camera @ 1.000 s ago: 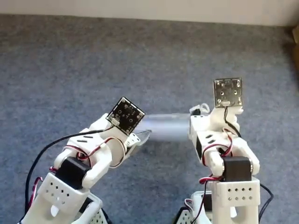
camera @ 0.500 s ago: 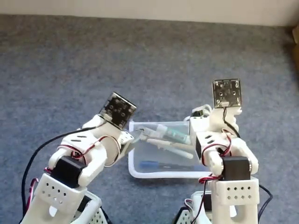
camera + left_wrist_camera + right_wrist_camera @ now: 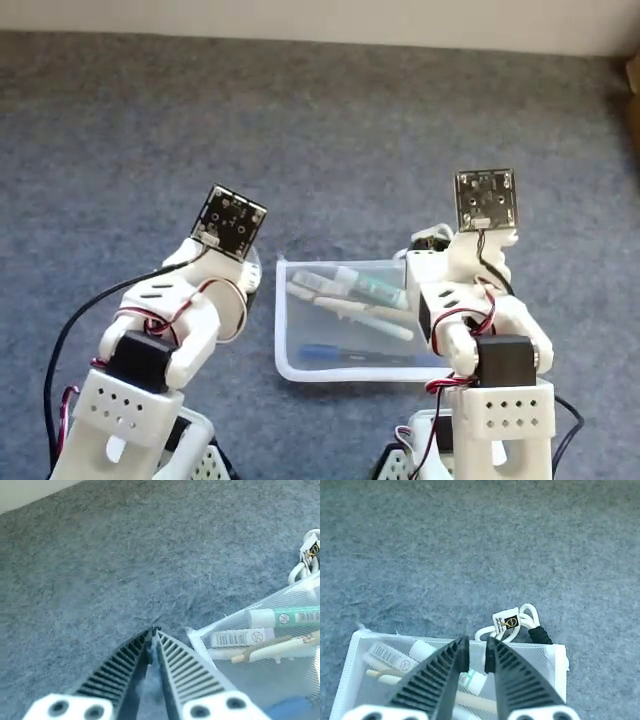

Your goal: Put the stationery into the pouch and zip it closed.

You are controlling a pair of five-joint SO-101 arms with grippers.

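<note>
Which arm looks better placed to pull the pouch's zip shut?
The right. The right gripper hangs right over the clear mesh pouch's edge beside the white cord loop at its corner, likely the zip pull. The left gripper sits over grey carpet beside the pouch's other end.

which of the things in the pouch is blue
The blue pen along the edge of the pouch nearest the arm bases; the others are white or white with green.

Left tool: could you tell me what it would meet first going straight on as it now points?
Likely the bare carpet; the left tool points just beside the pouch corner, not at it.
</note>
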